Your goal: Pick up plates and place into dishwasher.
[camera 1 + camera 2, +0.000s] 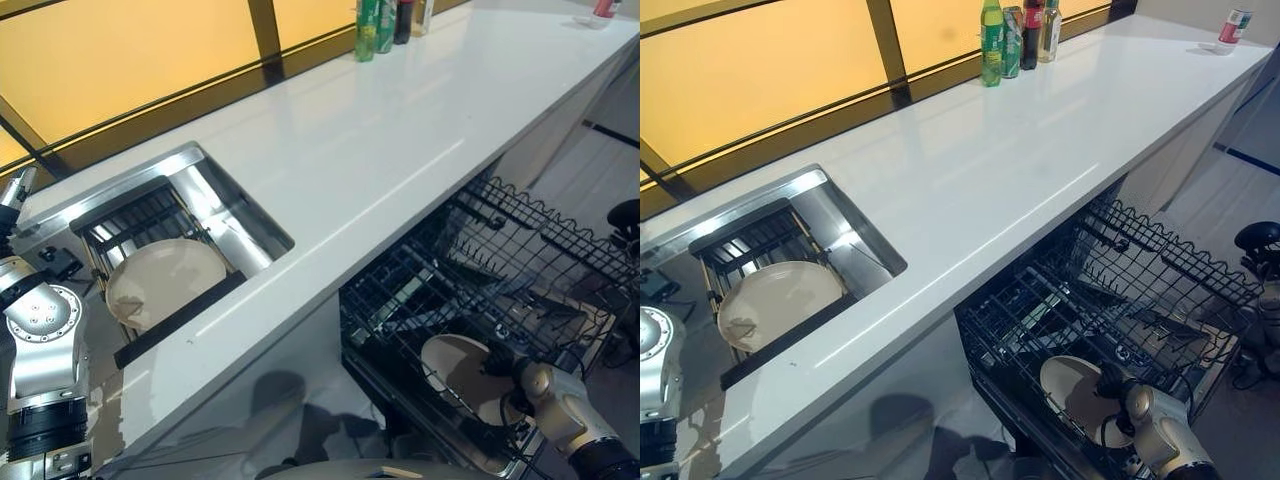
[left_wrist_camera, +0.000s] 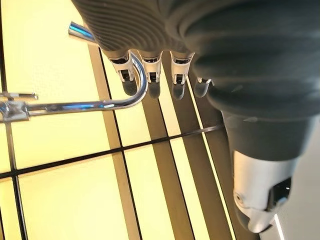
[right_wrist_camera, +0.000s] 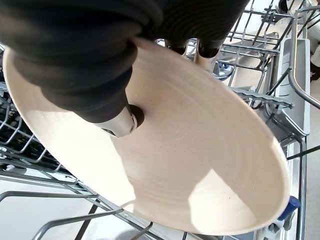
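- Right now the right hand (image 3: 115,107) is down in the dishwasher rack (image 1: 500,270), pinching a cream plate (image 3: 200,170): thumb pressed on the plate's face, fingers curled over its far rim.
- That plate (image 1: 455,370) sits tilted, low in the pulled-out rack, with wire tines just beyond the hand on every side.
- Over to the left, a 2nd plate (image 1: 165,280) lies in the sink (image 1: 215,190), resting on a dark drying rack (image 1: 130,225), well apart from the right hand.
- Left hand (image 2: 150,75) is up near the tap (image 2: 100,102), fingers straight and relaxed, holding nothing; the curved spout runs just beside the fingertips, and whether it touches them I cannot tell.
- White counter (image 1: 380,160) stretches between sink and dishwasher.
- Far along the counter, well away from both hands, a cluster of bottles (image 1: 1020,35) stands by the yellow window (image 1: 760,70).
- 1 can (image 1: 1237,25) stands at the counter's far end.
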Controlling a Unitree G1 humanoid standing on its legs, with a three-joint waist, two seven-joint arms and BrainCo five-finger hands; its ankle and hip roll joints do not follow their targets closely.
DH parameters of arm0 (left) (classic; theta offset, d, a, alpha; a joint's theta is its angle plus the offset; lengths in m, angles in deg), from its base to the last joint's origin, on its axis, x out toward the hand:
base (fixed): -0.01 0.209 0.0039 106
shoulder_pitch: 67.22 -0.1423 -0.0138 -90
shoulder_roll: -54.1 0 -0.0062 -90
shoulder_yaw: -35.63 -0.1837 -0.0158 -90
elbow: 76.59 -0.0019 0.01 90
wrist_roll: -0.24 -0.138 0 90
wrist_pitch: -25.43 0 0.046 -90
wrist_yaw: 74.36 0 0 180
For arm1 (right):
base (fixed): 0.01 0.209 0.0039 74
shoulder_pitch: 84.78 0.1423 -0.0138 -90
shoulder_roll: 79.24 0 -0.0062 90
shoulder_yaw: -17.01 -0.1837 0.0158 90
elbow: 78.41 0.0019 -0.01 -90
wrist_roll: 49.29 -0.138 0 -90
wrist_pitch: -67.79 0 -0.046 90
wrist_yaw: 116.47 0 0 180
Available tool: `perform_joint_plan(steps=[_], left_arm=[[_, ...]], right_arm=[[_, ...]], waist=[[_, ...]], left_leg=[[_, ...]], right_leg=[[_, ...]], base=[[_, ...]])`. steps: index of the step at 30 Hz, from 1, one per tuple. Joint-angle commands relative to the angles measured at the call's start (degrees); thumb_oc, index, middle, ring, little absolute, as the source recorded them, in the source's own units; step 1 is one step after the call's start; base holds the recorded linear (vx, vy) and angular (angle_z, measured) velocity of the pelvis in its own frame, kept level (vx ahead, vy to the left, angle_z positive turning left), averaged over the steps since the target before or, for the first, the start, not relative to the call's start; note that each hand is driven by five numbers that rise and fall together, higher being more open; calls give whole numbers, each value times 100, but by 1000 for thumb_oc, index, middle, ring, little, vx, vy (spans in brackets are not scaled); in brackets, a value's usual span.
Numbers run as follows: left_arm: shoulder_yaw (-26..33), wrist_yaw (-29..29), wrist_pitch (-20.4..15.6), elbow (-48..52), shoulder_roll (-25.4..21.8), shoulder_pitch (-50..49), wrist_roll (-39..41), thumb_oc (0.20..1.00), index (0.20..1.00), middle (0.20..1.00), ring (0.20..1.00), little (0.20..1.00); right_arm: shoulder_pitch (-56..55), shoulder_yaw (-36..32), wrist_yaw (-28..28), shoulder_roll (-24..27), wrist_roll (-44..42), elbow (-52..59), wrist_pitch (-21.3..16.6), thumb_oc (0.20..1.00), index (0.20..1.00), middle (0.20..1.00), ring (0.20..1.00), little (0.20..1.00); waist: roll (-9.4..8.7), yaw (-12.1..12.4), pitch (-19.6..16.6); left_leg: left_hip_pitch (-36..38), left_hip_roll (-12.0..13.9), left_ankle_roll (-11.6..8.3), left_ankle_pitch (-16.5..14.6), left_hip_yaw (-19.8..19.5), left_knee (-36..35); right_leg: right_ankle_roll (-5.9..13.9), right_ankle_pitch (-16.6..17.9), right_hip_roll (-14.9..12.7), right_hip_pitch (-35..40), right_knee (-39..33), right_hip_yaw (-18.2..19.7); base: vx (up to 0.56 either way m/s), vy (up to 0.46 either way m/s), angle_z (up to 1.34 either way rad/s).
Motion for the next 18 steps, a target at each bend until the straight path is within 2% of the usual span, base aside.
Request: perform_joint_plan(steps=[1,2,3,8,18], left_arm=[[-51,28,-91,-11,-493,219,-99,1000,1000,1000,1000,1000],[-39,49,-96,-13,-505,204,-79,1000,1000,1000,1000,1000],[-40,51,-95,-11,-500,197,-84,1000,1000,1000,1000,1000],[-9,106,-111,-49,-497,187,-67,1000,1000,1000,1000,1000],[117,254,-115,-96,-556,89,30,1000,1000,1000,1000,1000]], right_arm=[[-304,627,47,-404,-209,-139,7,253,253,253,253,253],[-316,594,80,-399,-264,-102,-57,595,595,595,595,595],[-321,585,104,-400,-300,-60,-66,1000,1000,1000,1000,1000],[-353,482,96,-399,-702,219,-172,1000,1000,1000,1000,1000],[-519,-71,179,-169,-964,835,-281,1000,1000,1000,1000,1000]], waist=[[-166,59,-210],[-172,58,-225],[-178,56,-236],[-199,52,-298],[-276,-3,-451]], left_leg=[[-743,-32,-39,1017,-278,-316],[-732,-33,-39,1011,-276,-322],[-725,-34,-38,1006,-274,-324],[-721,-42,-27,1038,-262,-328],[-605,-37,-14,1003,-228,-361]], right_leg=[[230,-1112,-224,700,523,-58],[234,-1109,-226,714,509,-61],[235,-1110,-227,728,497,-59],[228,-1067,-220,744,472,-50],[207,-1098,-172,830,459,-5]], base=[[11,7,8],[11,8,7],[9,9,6],[-11,7,1],[-3,0,0]])
